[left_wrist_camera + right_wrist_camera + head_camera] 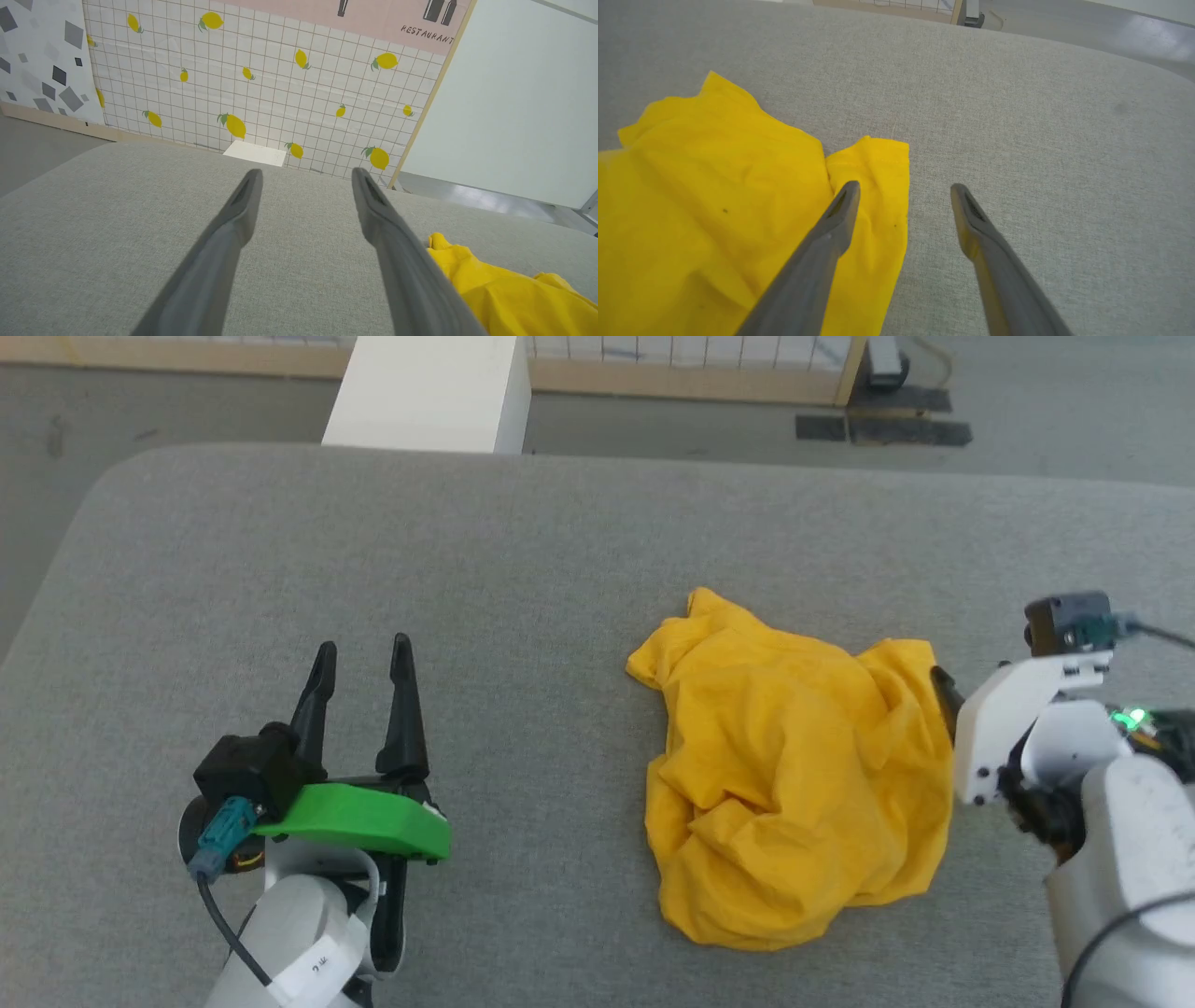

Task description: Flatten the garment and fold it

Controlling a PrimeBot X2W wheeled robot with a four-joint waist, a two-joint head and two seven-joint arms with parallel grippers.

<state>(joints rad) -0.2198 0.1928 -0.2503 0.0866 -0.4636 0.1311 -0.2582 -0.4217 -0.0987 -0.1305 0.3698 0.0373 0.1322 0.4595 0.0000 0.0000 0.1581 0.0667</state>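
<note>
I am looking at the garment [794, 784], a mustard-yellow T-shirt, lying in a crumpled heap on the grey desk [467, 541]. It is sitting right of the desk's middle, with no print showing and no collar or sleeve I can pick out for certain. The left gripper [364, 646] is hovering well apart from the garment on its left side. Its two fingers [403, 709] are standing spread, with bare desk between them and nothing in their hold. The right gripper [906, 188] is moving just beside the garment's right edge, its fingers likewise parted and gripping nothing. One finger is reaching over a stitched flap [878, 158] at that edge and the other over bare desk beside it; I cannot tell whether either is touching. I am judging the cloth to be light, limp cotton that is going to drape, bunch and drag on the woven desk rather than slide. Flattening is looking not yet begun. I am reckoning that flap is the place to pinch, since a bite into the garment's middle is likely to gather several layers. The peaked corner [709, 607] on the garment's far side is looking like the second hold.
</note>
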